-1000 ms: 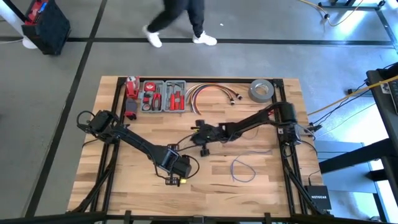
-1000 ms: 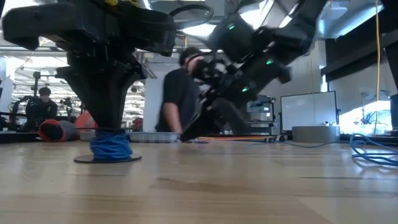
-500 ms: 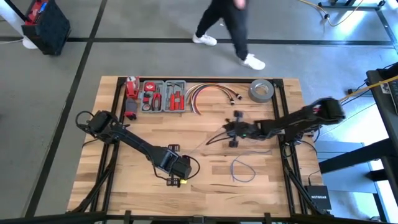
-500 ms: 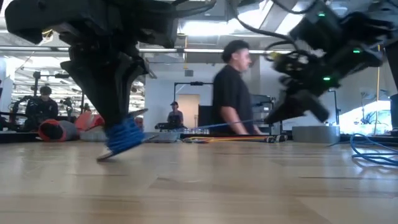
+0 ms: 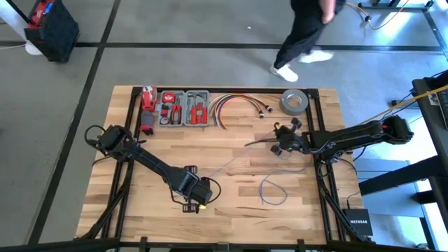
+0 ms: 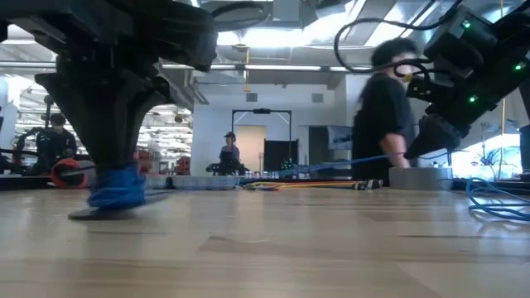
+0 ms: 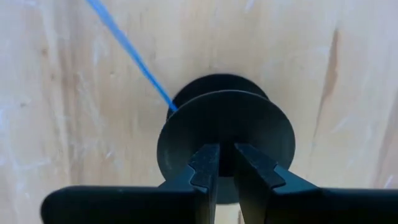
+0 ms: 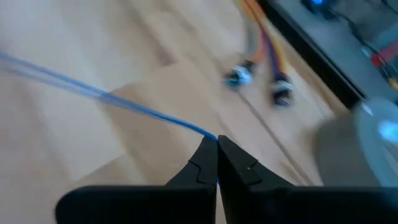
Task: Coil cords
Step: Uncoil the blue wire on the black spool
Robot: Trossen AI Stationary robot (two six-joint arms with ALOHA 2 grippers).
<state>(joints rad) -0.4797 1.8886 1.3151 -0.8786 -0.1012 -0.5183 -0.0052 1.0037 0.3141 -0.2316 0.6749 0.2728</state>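
A thin blue wire (image 5: 227, 162) runs between my two grippers. My left gripper (image 5: 196, 196) is near the table's front middle, shut on a black spool (image 7: 225, 134) with round disc flanges. Blue wire is wound on the spool (image 6: 116, 189). My right gripper (image 5: 278, 143) is right of centre, above the table, shut on the wire (image 8: 155, 115). The wire's loose end lies in a loop (image 5: 273, 189) on the table, also in the low view (image 6: 497, 203). I see no separate black cord. My left gripper comes at the spool from above, pointing down, its fingers (image 7: 205, 174) closed at the middle of the top flange (image 7: 186, 140); what lies between them is hidden. The spool stands about upright, its lower flange (image 6: 108, 213) at the table top, slightly tilted. My right gripper pinches the single blue wire (image 8: 208, 134) between its two fingertips. The wire leaves the fingers in a straight taut line (image 6: 348, 163) toward the spool, clear of the table.
At the far edge stand a tool tray (image 5: 183, 108), a bundle of red, yellow and white cables (image 5: 234, 105) and a grey tape roll (image 5: 295, 102). Red items (image 5: 147, 105) stand at far left. A person (image 5: 308, 28) walks beyond the far edge.
My right gripper has gone toward the table's right edge and a little toward the far edge, still shut on the wire, drawing it out longer and straight. The spool under my left gripper tipped up on one edge, then came back partway, still slightly tilted, shifted a little.
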